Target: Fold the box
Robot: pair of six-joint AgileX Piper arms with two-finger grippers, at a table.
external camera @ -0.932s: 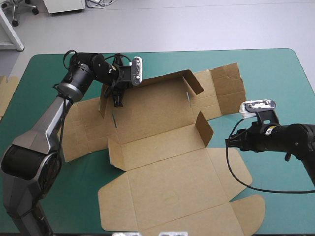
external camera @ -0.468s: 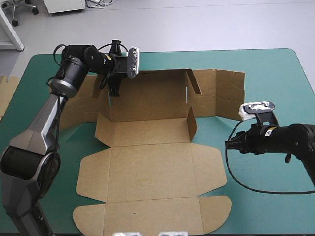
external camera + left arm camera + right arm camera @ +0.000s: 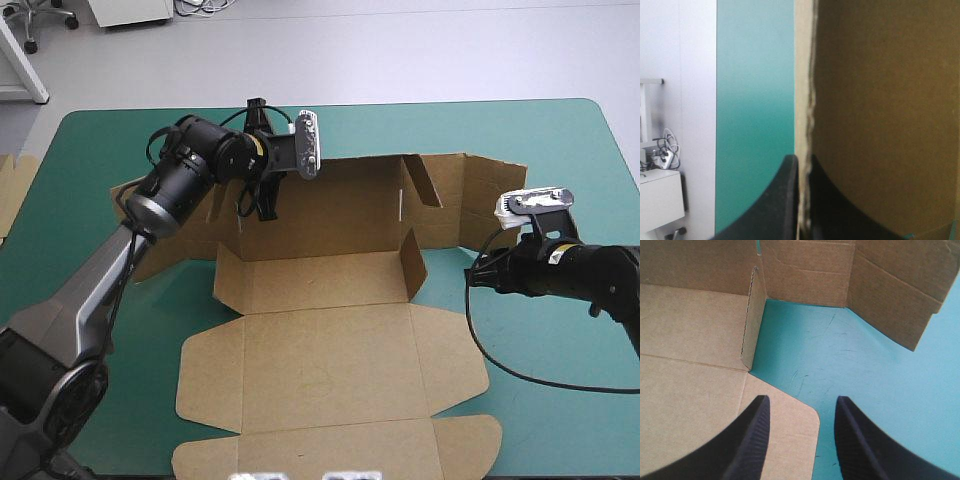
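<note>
The brown box (image 3: 320, 350) lies in the middle of the teal-green table, its lid flat toward the near edge. Its back wall (image 3: 340, 205) stands upright with side flaps folded in. My left gripper (image 3: 263, 203) is shut on that wall's top edge near its left end. In the left wrist view the black fingers (image 3: 790, 200) pinch the board edge of the box (image 3: 880, 100). My right gripper (image 3: 478, 277) hovers open just right of the box's right flap. In the right wrist view the right gripper (image 3: 800, 435) has bare cover and a rounded corner of the box (image 3: 700, 390) between its fingers.
More brown board (image 3: 12, 190) shows at the table's left edge. Outer panels of the box (image 3: 480, 195) stand raised at the far right of the sheet. Bare teal-green cover (image 3: 570, 400) lies on the near right.
The left gripper has carried the back wall to the right, and the whole box has slid right with it. The wall stands more upright than earlier. The right gripper has shifted slightly.
</note>
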